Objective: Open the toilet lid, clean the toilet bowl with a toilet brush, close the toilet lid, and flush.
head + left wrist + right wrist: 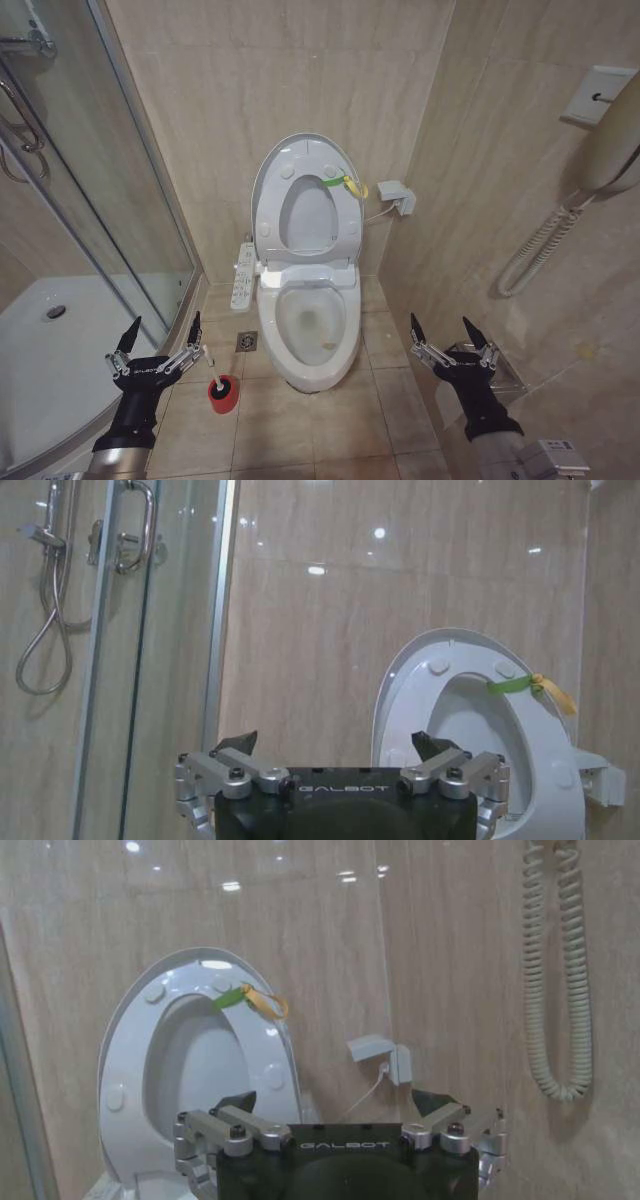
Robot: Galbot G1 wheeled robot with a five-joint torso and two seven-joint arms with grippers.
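The glossy white lid stands upright; the bowl is uncovered. The red holder hides the brush head. Left claw and right claw gape wide, empty.

Beige tiled walls, tiled floor, glass shower enclosure left, wall phone right.

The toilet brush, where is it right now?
The toilet brush stands in its red cup on the floor, left of the toilet bowl, just beside the left pincer.
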